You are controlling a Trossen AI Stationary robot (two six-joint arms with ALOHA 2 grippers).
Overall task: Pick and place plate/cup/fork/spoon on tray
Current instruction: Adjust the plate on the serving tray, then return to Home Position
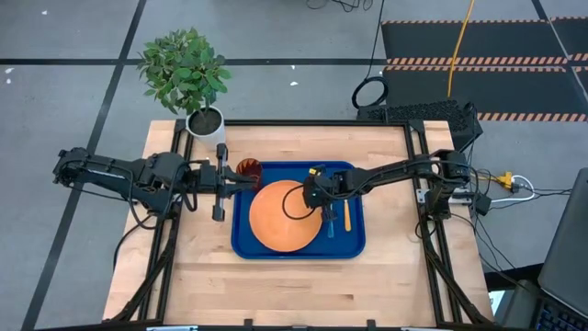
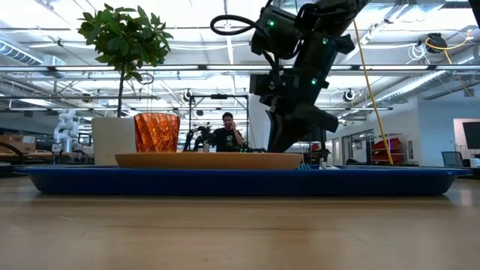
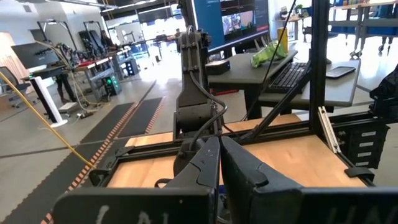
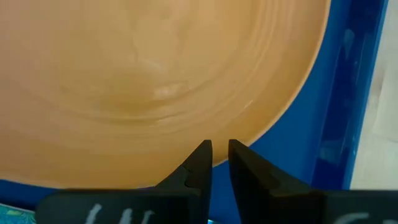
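The orange plate (image 1: 280, 219) lies flat in the dark blue tray (image 1: 356, 241), and also shows in the low view (image 2: 202, 160). The red-brown cup (image 1: 249, 168) stands upright at the tray's far left corner (image 2: 157, 132). The fork (image 1: 347, 218) lies in the tray to the right of the plate, with a second slim piece (image 1: 331, 225) beside it that is partly under my right arm. My right gripper (image 4: 218, 149) points down over the plate's right rim, its fingers all but together and empty. My left gripper (image 3: 219, 146) is shut and empty, level, at the tray's left edge (image 1: 223, 184). My right gripper's fingertips (image 4: 202, 155) stand at the plate's right rim (image 4: 261, 134), coming from above. I cannot tell whether they touch it. The plate lies flat in the tray.
A white pot with a green plant (image 1: 204, 119) stands at the table's far left corner. Bare wood lies along the table's near side (image 1: 294, 285). The black frame rails (image 1: 418, 165) run along the table's right and far edges. A person (image 2: 227, 135) sits in the room beyond.
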